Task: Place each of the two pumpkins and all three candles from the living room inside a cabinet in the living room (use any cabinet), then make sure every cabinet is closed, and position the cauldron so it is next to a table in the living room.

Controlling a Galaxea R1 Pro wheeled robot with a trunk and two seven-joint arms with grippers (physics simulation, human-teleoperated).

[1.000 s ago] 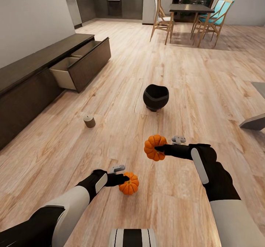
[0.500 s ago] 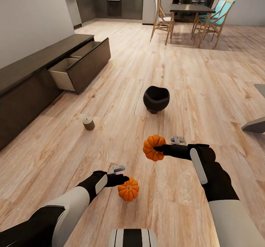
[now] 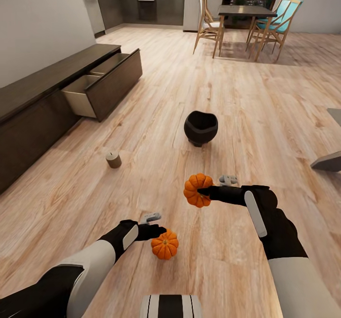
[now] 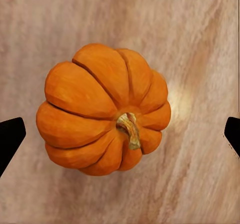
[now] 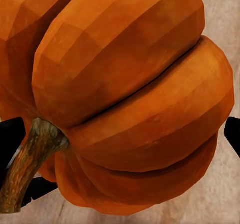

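Wood floor (image 3: pixel 265 95) stretching out, right gripper (image 3: pixel 202 191) gripping one pumpkin (image 3: pixel 197 189) mid-frame, left gripper (image 3: pixel 158 233) — jaws apart — seemingly hovering over floor pumpkin (image 3: pixel 165 245), lower centre.

Orange ribbed pumpkins (image 3: pixel 165 245) (image 3: pixel 198 189), black cauldron (image 3: pixel 201 127), tan candle (image 3: pixel 113 159), dark-brown cabinet (image 3: pixel 57 91).

Pale wood plank floor (image 3: pixel 265 95) throughout. Far back: dark dining table (image 3: pixel 246 11) with wooden chairs, one cream-seated (image 3: pixel 208 24), two teal-backed (image 3: pixel 279 20). Kitchen cupboards (image 3: pixel 128 6) along rear wall, oven (image 3: pixel 146 5) set in. Grey wall (image 3: pixel 38 24) at left.
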